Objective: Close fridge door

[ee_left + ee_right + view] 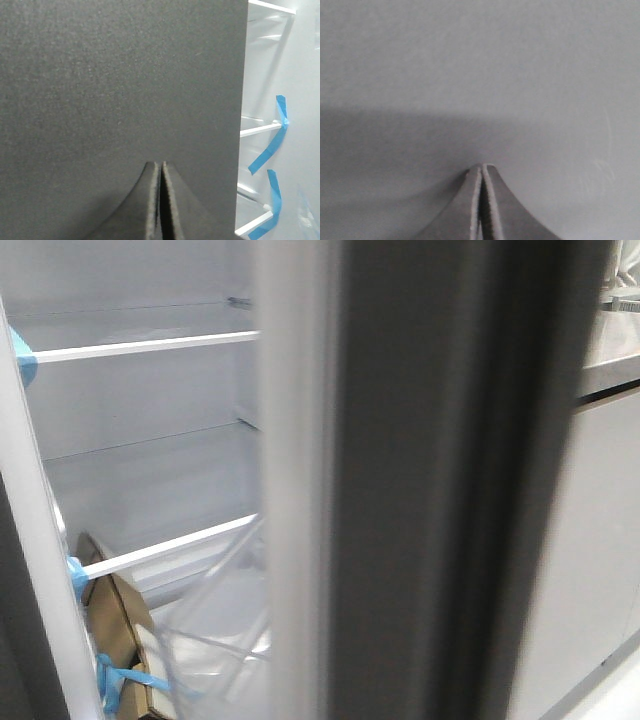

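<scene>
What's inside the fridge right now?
White-trimmed glass shelves, blue tape bits and a brown cardboard piece at the bottom. The dark grey fridge door hides the right side.

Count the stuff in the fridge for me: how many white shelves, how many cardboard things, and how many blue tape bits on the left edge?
Going by the front view:
White-trimmed shelves: 2
Cardboard pieces: 1
Blue tape bits on the left edge: 3
Total: 6
The fridge door hides the right side, so more may sit behind it.
</scene>
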`<state>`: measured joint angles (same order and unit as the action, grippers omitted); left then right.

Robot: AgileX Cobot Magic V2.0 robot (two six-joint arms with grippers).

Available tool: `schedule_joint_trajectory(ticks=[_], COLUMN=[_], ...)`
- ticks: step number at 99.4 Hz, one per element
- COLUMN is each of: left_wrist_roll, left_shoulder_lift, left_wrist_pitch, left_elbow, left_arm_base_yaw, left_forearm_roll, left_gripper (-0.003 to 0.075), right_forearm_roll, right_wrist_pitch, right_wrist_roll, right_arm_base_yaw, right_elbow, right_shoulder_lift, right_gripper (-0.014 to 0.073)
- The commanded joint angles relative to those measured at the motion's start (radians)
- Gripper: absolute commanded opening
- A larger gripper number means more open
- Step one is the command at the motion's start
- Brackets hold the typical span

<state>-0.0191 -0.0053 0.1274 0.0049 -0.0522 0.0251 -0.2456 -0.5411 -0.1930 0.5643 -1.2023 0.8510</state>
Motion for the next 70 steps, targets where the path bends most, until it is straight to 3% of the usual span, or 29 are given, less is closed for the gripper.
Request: schedule_joint_trajectory(ticks=[1, 23, 45, 70], left_wrist_roll=[-0.004, -0.004, -0.004, -0.004], left_shoulder_lift=[-0.01, -0.01, -0.01, -0.01], left_wrist_pitch=[0.073, 0.073, 0.073, 0.073], left_elbow=[0.035, 0.035, 0.035, 0.035], left_arm_base_yaw=[0.004, 0.004, 0.004, 0.004], left_forearm_roll=[0.005, 0.005, 0.005, 0.005], left_gripper=[-0.002, -0.002, -0.002, -0.002], right_forearm_roll=[-0.023, -0.023, -0.023, -0.003], right_wrist_pitch=[0.133, 0.274, 0.431, 0.462], right_wrist_roll=[-0.025, -0.043, -0.057, -0.057], right_arm_base_yaw=[0.035, 0.135, 0.137, 0.132], right_elbow=[-0.031, -0.031, -0.038, -0.173], right_shoulder_lift=[0.05, 0.208, 0.38, 0.574], right_gripper=[-0.0044, -0.0044, -0.0044, -0.0044])
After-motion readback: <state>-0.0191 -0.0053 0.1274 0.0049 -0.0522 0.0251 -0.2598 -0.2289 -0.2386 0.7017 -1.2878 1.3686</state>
